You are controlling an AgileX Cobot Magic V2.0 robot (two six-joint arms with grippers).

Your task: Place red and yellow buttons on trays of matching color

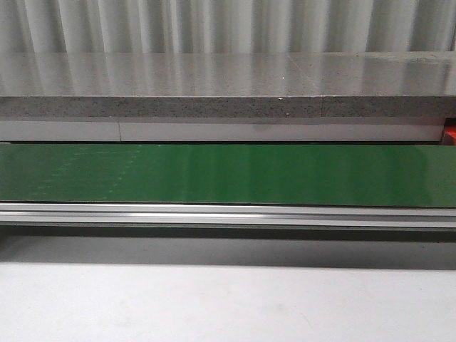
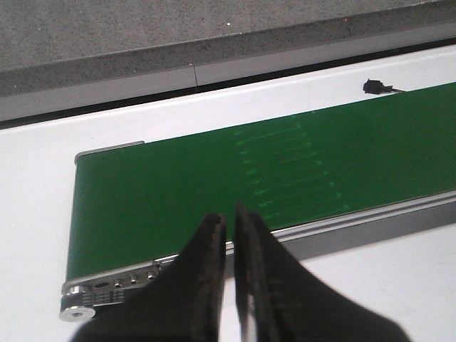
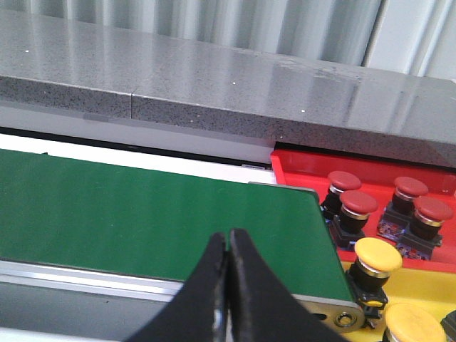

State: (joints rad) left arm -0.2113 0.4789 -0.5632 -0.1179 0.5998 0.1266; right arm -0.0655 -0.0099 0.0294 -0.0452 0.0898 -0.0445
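In the right wrist view, several red buttons point(image 3: 358, 203) stand in a red tray point(image 3: 299, 167) just past the end of the green conveyor belt point(image 3: 142, 214). Two yellow buttons point(image 3: 377, 256) stand in a yellow tray point(image 3: 417, 285) beside it. My right gripper point(image 3: 228, 239) is shut and empty, over the belt's near rail, short of the trays. My left gripper point(image 2: 229, 221) is shut and empty over the near rail at the belt's point(image 2: 214, 185) other end. No button lies on the belt. Neither gripper shows in the front view.
The belt point(image 1: 228, 174) runs across the front view with an aluminium rail point(image 1: 228, 214) along its near side and a grey stone ledge point(image 1: 228, 85) behind. A corner of the red tray point(image 1: 450, 132) shows at the far right. A small black part point(image 2: 372, 87) lies behind the belt.
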